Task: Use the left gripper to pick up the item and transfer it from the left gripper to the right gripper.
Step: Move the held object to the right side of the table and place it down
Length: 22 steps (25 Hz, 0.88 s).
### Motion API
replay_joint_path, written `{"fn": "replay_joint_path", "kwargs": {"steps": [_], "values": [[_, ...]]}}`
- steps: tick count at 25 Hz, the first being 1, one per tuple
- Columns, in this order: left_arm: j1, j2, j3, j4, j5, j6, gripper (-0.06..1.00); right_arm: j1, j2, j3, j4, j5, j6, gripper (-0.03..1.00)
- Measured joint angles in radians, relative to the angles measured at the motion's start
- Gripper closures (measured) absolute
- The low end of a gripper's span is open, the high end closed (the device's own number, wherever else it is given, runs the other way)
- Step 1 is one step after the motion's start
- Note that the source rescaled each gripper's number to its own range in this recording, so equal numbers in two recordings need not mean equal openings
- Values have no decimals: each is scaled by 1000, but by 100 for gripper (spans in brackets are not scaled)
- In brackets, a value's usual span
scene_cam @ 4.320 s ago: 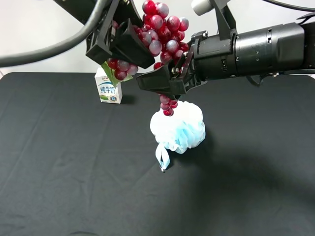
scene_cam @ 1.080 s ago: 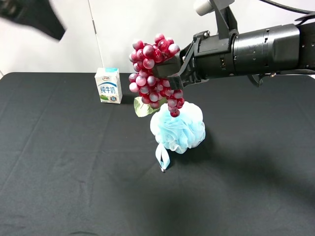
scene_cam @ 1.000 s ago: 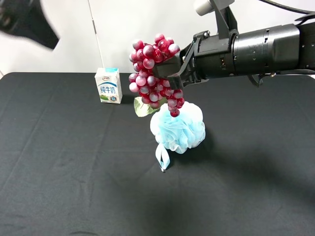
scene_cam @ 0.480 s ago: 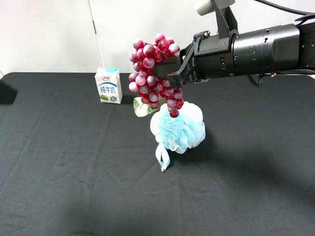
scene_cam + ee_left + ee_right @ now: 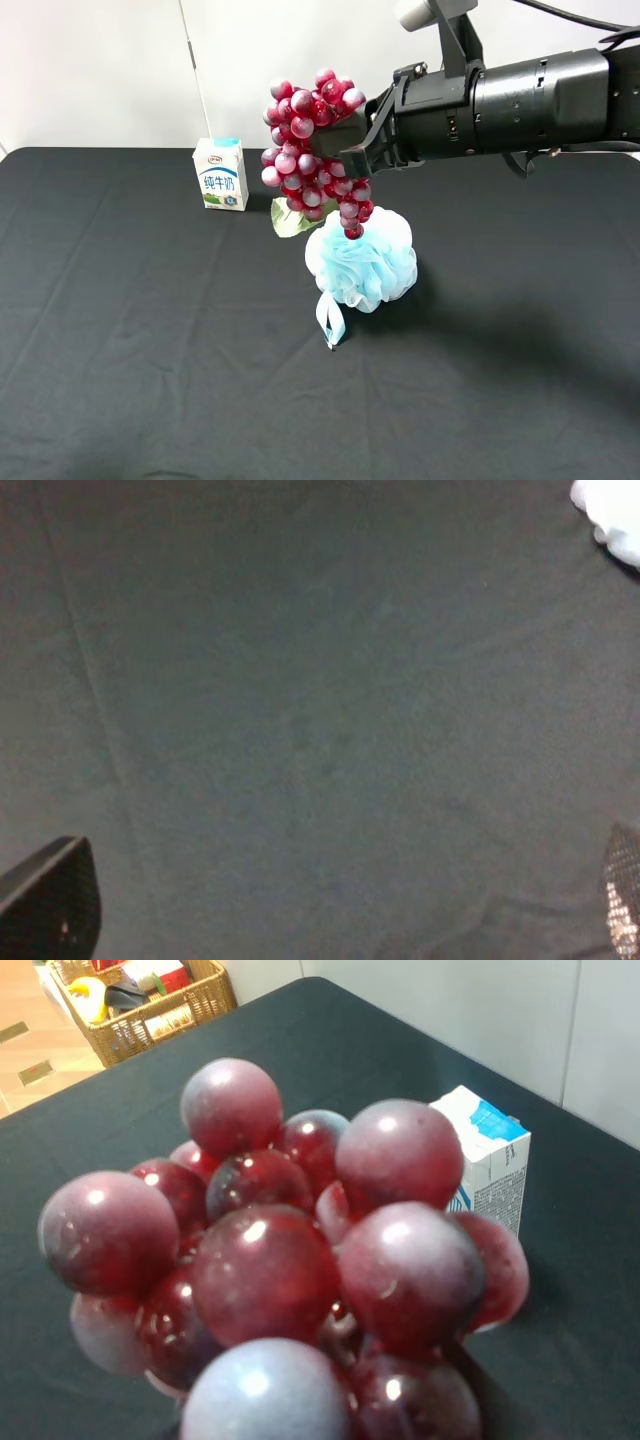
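The grapes point(image 5: 305, 150), a dark red glossy bunch with a green leaf point(image 5: 290, 220) hanging below, are held in the air above the black table. My right gripper point(image 5: 345, 142), on the thick black arm, is shut on the bunch's right side. In the right wrist view the grapes point(image 5: 290, 1270) fill the picture and hide the jaws. My left gripper point(image 5: 335, 910) is out of the exterior high view. In its wrist view its fingertips point(image 5: 50, 910) stand far apart, open and empty over bare black cloth.
A pale blue mesh pouf point(image 5: 362, 260) lies right under the grapes; its edge shows in the left wrist view point(image 5: 610, 510). A small milk carton point(image 5: 221, 173) stands at the back left, also in the right wrist view point(image 5: 490, 1160). A wicker basket point(image 5: 150, 990) sits off the table.
Earlier both grippers were at the grapes. The left gripper let go and swung away left, out of the exterior high view. The right gripper has shut on the grapes, and they now hang lower.
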Motion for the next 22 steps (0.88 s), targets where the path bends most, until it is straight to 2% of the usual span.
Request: {"fn": "replay_joint_path", "kwargs": {"steps": [7, 14, 22], "values": [[0, -214, 46, -80, 12, 10, -5, 0, 0, 0, -5, -28, 33, 97], [0, -252, 45, -83, 168, 29, -5, 0, 0, 0, -6, -36, 53, 97], [0, -252, 60, -81, 153, 40, -5, 0, 0, 0, -6, -47, 60, 97]]}}
